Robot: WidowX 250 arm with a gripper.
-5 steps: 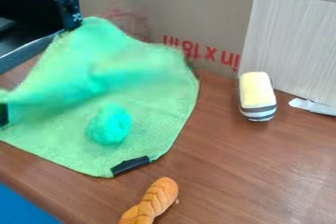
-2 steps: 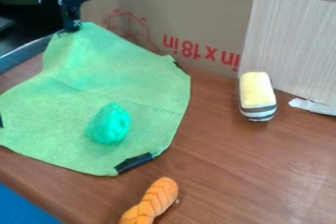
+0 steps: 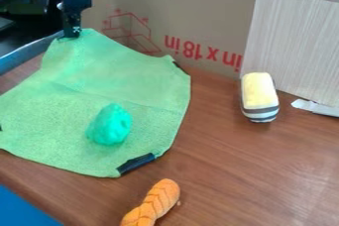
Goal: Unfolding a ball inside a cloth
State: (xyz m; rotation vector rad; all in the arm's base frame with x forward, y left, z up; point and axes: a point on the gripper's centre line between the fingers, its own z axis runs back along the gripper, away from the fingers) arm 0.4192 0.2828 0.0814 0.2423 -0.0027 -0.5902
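While claw [image 3: 73, 32] pinches far corner of cloth [image 3: 132, 91], fabric there stays off surface [image 3: 265, 180], likely so fold opens outward; ball [image 3: 110, 125] sits uncovered on near part, apparently to come out exposed.

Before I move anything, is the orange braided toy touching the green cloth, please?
Apart: the camera view shows bare table between the orange toy and the green cloth.
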